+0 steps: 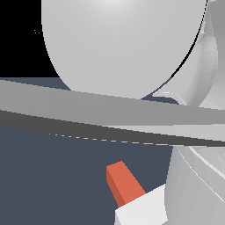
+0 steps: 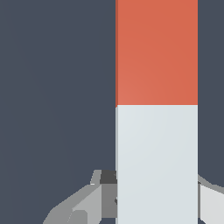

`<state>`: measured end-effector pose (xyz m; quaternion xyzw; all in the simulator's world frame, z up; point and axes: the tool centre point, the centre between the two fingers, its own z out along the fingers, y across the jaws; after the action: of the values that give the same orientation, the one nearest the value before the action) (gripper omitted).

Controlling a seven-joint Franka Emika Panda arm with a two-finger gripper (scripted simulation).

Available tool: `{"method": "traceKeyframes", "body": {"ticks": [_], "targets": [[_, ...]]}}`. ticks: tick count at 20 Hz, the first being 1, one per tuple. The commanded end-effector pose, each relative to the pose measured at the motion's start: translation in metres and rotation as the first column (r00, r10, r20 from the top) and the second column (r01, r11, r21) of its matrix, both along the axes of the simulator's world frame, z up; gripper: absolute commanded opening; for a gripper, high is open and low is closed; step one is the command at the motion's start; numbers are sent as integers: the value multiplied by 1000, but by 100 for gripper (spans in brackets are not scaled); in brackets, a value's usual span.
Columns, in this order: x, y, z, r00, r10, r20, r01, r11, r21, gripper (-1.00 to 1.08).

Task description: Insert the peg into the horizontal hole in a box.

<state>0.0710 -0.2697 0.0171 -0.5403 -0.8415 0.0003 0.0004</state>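
We cannot see the box or its hole in either view, so our main worry is alignment: if the peg (image 2: 156, 109) is tilted or off-centre when it reaches a hole only just wider than itself, its red-orange tip would catch on the box face and the peg could twist in the grip. The tool (image 2: 153, 199) appears clenched on the peg's white half, with a finger (image 2: 83, 203) showing on each side, touching it. The peg is a straight square bar, red-orange on the half pointing away from the tool, held above the dark surface (image 2: 52, 87).
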Motion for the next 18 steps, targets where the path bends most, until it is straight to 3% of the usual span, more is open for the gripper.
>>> {"method": "traceKeyframes", "body": {"ticks": [1, 10, 18], "targets": [[-1, 3, 1, 1000, -1, 0, 1, 1000, 0, -100], [-10, 23, 6, 1000, -25, 0, 25, 1000, 0, -100], [-29, 67, 18, 997, -73, 1, 73, 997, 0, -100]]}}
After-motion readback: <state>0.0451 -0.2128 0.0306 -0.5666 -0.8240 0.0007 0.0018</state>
